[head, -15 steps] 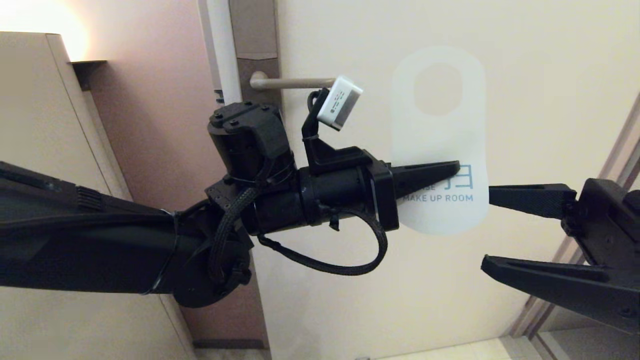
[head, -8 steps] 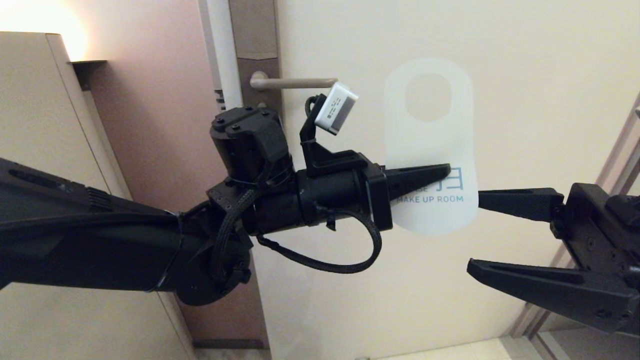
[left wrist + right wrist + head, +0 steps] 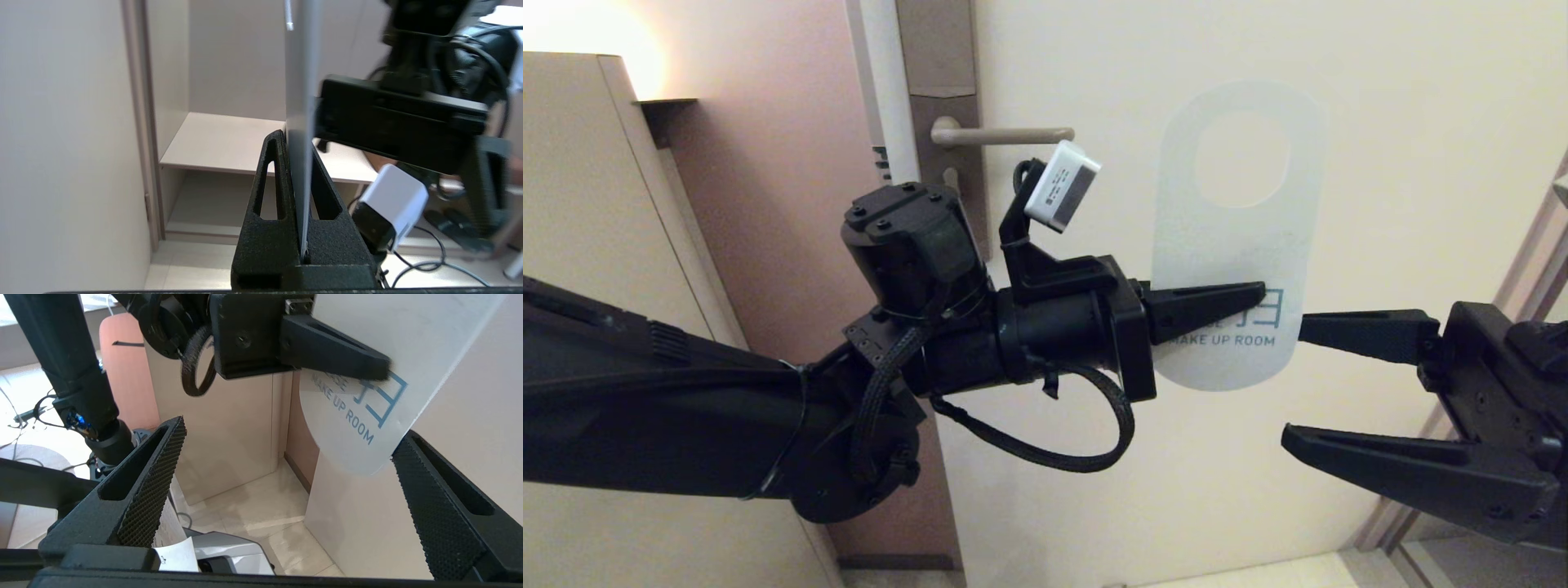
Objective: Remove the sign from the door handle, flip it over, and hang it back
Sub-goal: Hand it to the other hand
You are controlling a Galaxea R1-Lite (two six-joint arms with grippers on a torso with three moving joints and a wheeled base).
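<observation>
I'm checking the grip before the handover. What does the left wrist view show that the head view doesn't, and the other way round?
Only the left wrist view shows the sign edge-on, pinched between the left gripper jaws. Only the head view shows the bare door handle, the sign's oval hole, its "MAKE UP ROOM" side facing the camera, and the open right gripper beside its lower edge, not touching. Both show the left gripper shut on the sign.

Door handle (image 3: 1005, 133) lever bare; left hand (image 3: 1241, 298) just below it
</observation>
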